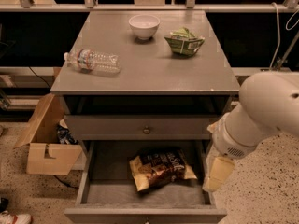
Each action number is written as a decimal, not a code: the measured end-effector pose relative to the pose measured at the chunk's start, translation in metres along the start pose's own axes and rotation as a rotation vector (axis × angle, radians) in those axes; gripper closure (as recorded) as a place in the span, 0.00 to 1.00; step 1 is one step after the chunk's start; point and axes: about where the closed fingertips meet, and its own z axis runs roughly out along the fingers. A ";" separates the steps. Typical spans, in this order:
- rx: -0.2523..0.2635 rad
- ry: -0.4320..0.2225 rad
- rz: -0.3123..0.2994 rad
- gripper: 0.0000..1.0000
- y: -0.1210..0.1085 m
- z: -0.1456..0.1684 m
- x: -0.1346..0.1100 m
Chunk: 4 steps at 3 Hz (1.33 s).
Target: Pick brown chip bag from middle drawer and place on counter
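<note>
The brown chip bag (160, 168) lies flat in the open middle drawer (85, 181). Your gripper (217, 172) hangs at the bag's 3 o'clock, by the right wall. It is open. Swing straight in and it may bump that wall.

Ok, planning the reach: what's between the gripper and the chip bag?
Camera view: only the drawer right wall and bare floor, between the gripper by that wall and the chip bag.
</note>
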 end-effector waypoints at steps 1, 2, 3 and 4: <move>0.021 -0.060 0.053 0.00 0.004 0.052 0.004; 0.075 -0.096 0.059 0.00 -0.009 0.057 -0.002; 0.075 -0.096 0.059 0.00 -0.009 0.058 -0.002; 0.048 -0.120 0.081 0.00 -0.013 0.092 0.000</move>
